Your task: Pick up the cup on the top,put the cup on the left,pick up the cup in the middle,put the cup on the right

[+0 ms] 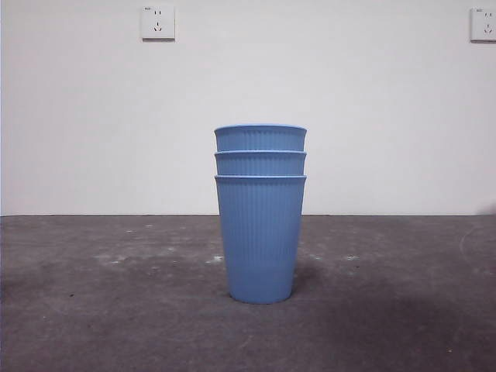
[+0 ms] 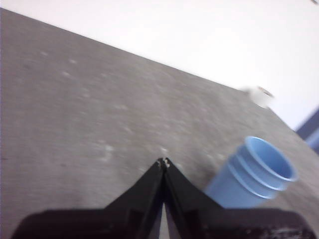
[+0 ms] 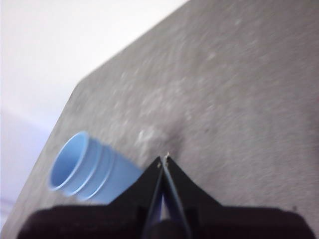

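Three blue ribbed cups stand nested in one stack at the middle of the grey table: the top cup (image 1: 260,138), the middle cup (image 1: 260,163) and the bottom cup (image 1: 260,240). The stack also shows in the left wrist view (image 2: 254,174) and in the right wrist view (image 3: 87,169). My left gripper (image 2: 163,162) is shut and empty, above the table and apart from the stack. My right gripper (image 3: 163,159) is shut and empty, also above the table and apart from the stack. Neither gripper shows in the front view.
A white wall with two sockets (image 1: 157,22) (image 1: 483,24) stands behind the grey table (image 1: 93,310). A small white object (image 2: 260,96) lies near the table's far edge in the left wrist view.
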You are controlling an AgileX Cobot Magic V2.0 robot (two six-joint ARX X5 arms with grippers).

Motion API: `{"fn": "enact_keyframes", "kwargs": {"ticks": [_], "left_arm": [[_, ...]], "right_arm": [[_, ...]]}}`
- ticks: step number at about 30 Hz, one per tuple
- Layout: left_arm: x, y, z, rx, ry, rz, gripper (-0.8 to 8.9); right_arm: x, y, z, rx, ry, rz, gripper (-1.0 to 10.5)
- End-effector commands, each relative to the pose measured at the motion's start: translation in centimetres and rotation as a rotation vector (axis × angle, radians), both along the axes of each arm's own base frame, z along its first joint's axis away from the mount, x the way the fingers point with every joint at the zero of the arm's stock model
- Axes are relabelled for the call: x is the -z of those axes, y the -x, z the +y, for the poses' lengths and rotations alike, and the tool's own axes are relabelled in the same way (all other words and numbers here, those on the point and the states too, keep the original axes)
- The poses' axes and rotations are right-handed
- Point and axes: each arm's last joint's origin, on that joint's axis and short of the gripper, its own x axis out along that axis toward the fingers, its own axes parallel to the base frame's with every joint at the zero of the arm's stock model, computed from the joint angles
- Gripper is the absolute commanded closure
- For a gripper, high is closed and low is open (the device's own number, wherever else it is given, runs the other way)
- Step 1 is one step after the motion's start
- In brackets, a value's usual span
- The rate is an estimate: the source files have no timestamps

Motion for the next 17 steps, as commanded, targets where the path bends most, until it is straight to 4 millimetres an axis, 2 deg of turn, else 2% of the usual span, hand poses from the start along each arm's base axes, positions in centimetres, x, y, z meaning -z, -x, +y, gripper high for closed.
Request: {"fn": "enact_keyframes", "kwargs": {"ticks": [1,10,17], "left_arm": [[-1.2,-0.3,-0.1,0.068,-0.003,0.018,8.21],[-5.1,-1.8,-0.5,0.313,-0.074,0.110,8.22],[-7.1,-2.5,-0.7,0.419,-0.148,0.207,8.22]], "right_arm": [[-2.1,-0.5,0.2,-0.107,0.071,-0.024,9.6],[-6.5,-2.0,1.4,-0.386,0.191,0.081,9.6],[-9.0,-2.2,3.0,-0.578,0.278,0.116,9.6]]}}
